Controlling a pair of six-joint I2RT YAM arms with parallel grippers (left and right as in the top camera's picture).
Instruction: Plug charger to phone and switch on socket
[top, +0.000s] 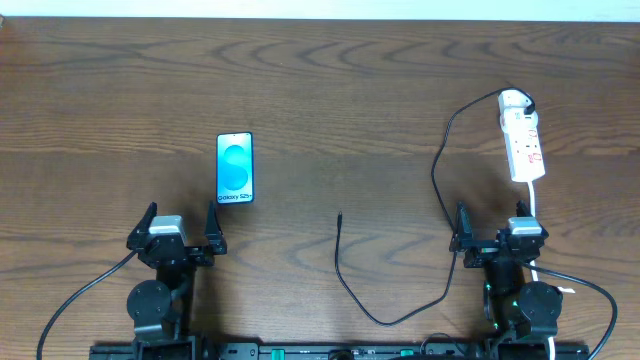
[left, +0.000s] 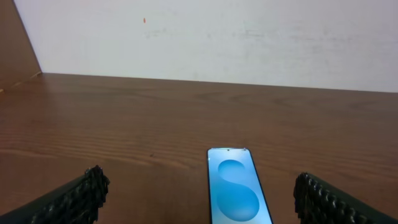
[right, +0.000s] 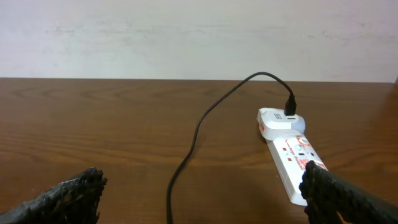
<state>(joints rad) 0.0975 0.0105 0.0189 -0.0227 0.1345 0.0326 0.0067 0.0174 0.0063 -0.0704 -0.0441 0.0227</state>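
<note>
- The left end effector (top: 182, 215) and the right end effector (top: 490, 215) stood wide apart, empty.
- The charger (top: 338, 235) tip lay mid table (top: 320, 80), the phone (top: 235, 168) toward the left edge.
- The charger seemed light and limp; better to grasp behind its stiff tip.

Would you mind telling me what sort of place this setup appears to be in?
Probably an indoor robot test bench: a wood-grain table against a plain white wall, with a phone, power strip and charger cable laid out.
</note>
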